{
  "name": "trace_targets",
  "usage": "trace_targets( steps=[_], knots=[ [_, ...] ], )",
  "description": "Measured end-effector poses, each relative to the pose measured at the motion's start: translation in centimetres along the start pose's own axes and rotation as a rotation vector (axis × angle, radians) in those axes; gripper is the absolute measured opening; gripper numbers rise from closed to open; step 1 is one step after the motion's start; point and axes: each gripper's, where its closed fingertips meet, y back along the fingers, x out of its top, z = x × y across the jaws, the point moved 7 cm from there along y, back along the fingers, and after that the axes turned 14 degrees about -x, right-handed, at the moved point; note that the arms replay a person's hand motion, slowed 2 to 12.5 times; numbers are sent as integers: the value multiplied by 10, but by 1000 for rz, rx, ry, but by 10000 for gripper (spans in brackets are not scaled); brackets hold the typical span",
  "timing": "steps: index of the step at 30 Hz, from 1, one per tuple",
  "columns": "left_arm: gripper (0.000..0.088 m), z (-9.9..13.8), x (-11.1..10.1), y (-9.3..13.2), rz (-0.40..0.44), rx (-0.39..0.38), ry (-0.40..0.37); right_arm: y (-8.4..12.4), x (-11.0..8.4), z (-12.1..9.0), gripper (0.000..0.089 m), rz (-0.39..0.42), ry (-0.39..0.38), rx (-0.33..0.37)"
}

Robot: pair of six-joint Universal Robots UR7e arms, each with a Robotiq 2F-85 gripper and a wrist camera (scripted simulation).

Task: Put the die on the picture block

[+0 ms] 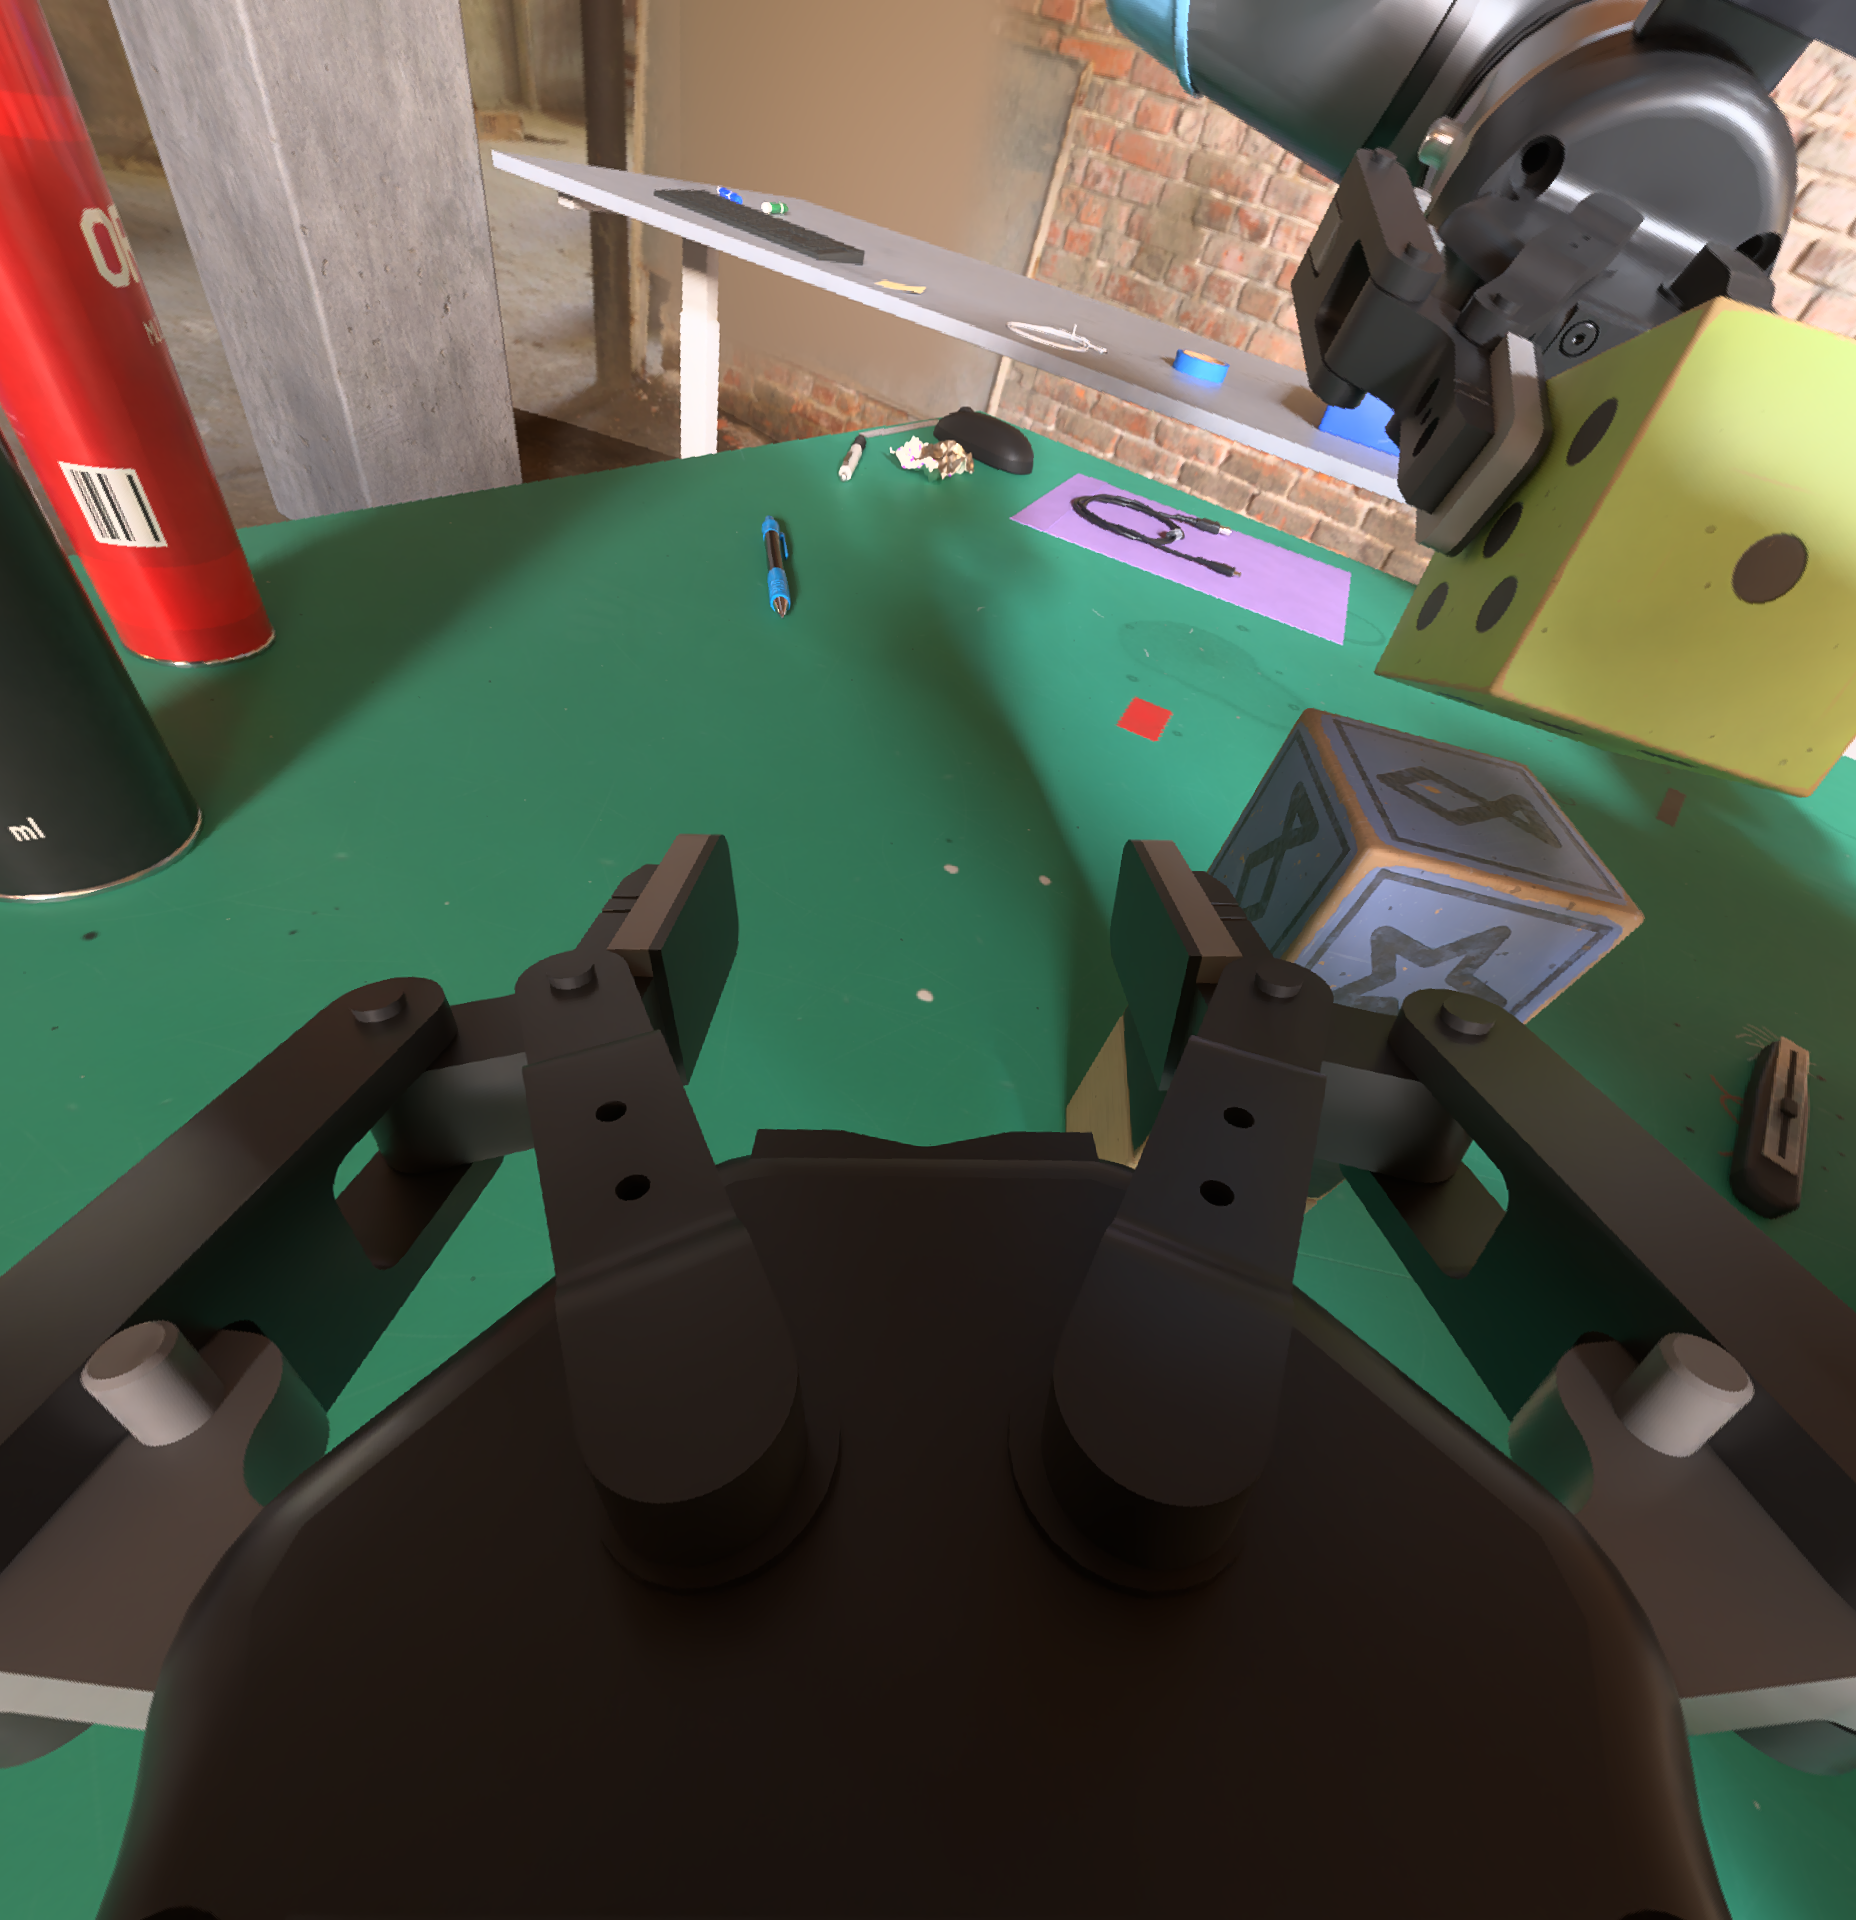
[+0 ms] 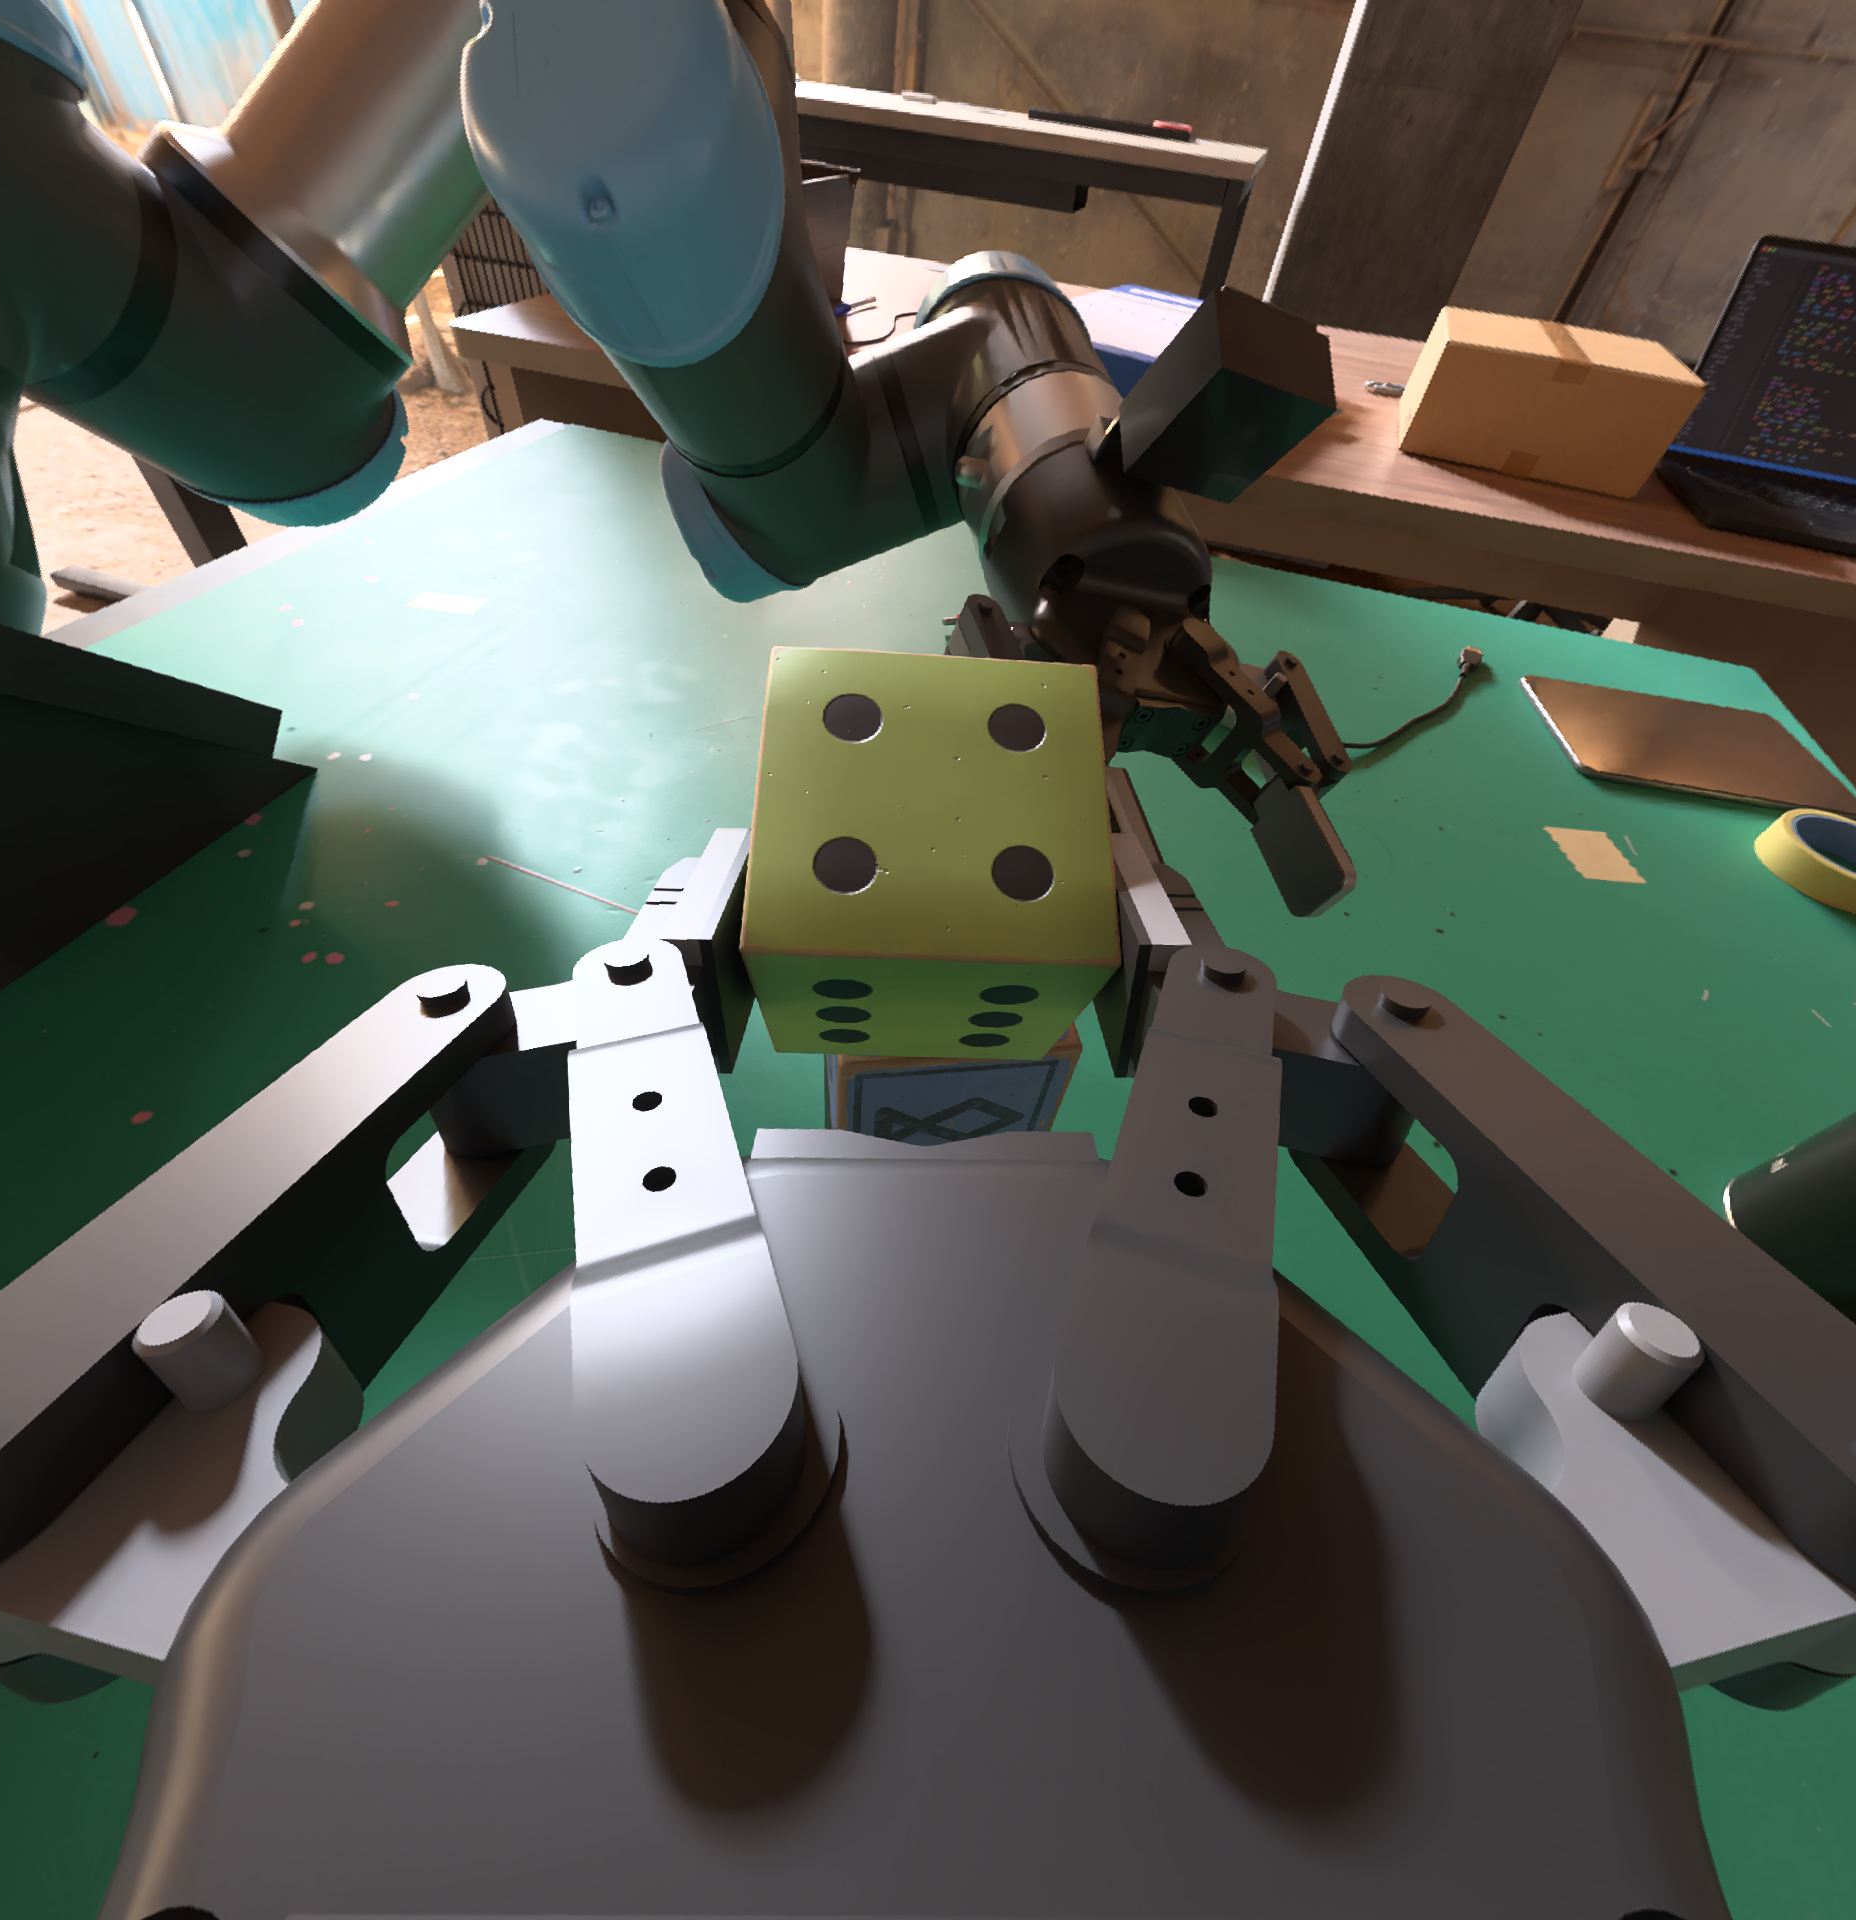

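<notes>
Die (image 2: pixel 929 821), yellow-green with dark dots, is clamped between both fingers of the right gripper (image 2: pixel 929 935) and hangs in the air just above the blue picture block (image 1: pixel 1423 873), not touching it. This block stands on the green table (image 1: pixel 591 779). Beside the block, the left gripper (image 1: pixel 924 935) has its jaws wide apart and holds nothing, low over the table
</notes>
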Motion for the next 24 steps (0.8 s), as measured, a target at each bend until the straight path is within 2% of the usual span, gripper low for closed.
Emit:
trace_targets(
  steps=[24],
  knots=[
    [645, -2, -1, 1, 4, 2, 8, -13, 4, 5, 532, -150, 43, 117]
  ],
)
